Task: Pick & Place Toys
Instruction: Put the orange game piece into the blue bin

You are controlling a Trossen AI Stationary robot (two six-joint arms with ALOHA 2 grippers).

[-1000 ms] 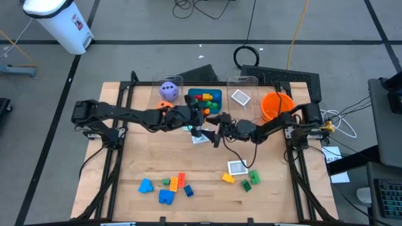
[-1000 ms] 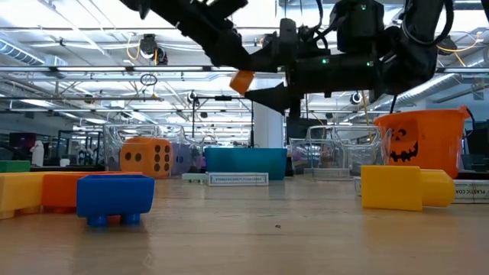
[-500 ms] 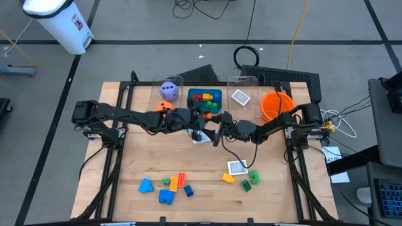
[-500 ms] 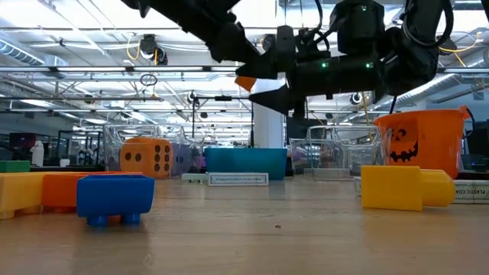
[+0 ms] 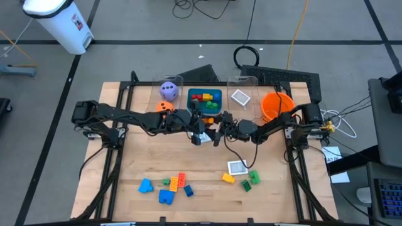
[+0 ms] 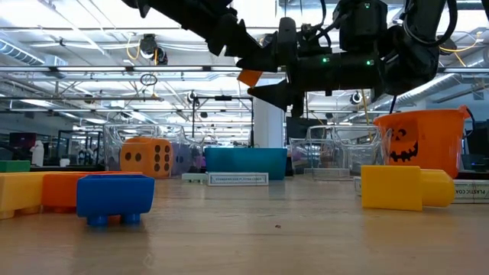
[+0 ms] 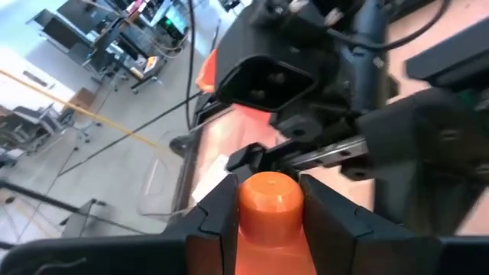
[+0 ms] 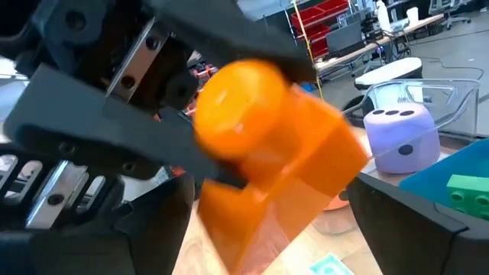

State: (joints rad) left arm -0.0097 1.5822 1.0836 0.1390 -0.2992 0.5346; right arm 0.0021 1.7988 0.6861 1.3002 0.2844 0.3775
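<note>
Above the table's middle, seen from overhead, I'm bringing the left gripper (image 5: 200, 119) and right gripper (image 5: 220, 125) nose to nose just in front of the teal tray (image 5: 205, 93). At table height, I'm seeing the orange brick (image 6: 249, 77) hanging high over the wood. Through the left wrist camera, my left fingers (image 7: 215, 221) are pinching that brick (image 7: 269, 205) on both sides. Through the right wrist camera, the right fingers (image 8: 416, 218) are standing spread around it (image 8: 275, 153); I'm judging this a handover, so I'm keeping the left clamped until the right closes squarely.
</note>
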